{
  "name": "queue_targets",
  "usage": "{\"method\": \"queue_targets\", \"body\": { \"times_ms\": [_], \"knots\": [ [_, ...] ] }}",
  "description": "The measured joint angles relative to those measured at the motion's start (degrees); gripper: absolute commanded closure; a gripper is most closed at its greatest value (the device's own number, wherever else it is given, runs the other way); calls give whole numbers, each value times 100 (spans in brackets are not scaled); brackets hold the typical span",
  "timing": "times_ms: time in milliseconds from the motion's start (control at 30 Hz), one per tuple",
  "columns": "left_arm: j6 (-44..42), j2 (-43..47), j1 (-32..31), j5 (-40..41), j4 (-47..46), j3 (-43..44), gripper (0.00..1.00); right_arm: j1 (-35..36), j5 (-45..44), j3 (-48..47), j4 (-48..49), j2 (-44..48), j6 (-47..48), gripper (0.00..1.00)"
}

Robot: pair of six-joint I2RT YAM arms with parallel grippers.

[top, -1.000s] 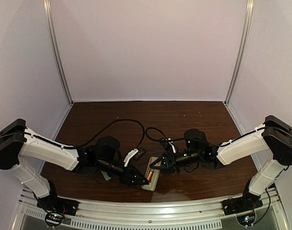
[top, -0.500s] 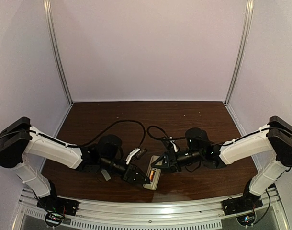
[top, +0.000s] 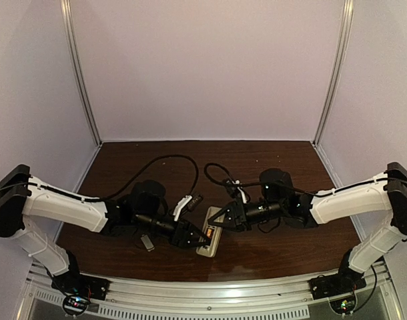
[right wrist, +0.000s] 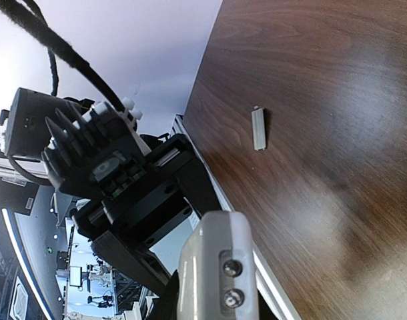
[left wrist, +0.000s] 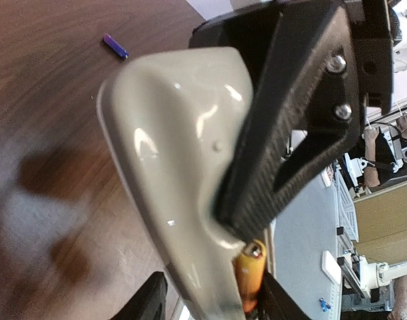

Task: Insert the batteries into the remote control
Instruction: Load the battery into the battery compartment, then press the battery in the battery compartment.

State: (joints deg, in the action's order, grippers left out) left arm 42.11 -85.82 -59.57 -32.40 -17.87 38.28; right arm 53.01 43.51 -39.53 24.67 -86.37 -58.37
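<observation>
Against the left side of the remote control (top: 209, 249), which is held back-up above the counter (top: 270, 257), the left pincer (top: 197, 239) stands with jaws apart. At its far end the right pincer (top: 221, 220), jaws closed on it, holds it up. One battery (top: 209, 233) sits in its bay.
</observation>
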Motion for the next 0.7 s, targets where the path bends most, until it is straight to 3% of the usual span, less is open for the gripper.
{"method": "queue_targets", "body": {
  "times_ms": [700],
  "knots": [
    [46,-11,11,599,205,157,36,31,-254,-352,-734,155,592,100]
  ]
}}
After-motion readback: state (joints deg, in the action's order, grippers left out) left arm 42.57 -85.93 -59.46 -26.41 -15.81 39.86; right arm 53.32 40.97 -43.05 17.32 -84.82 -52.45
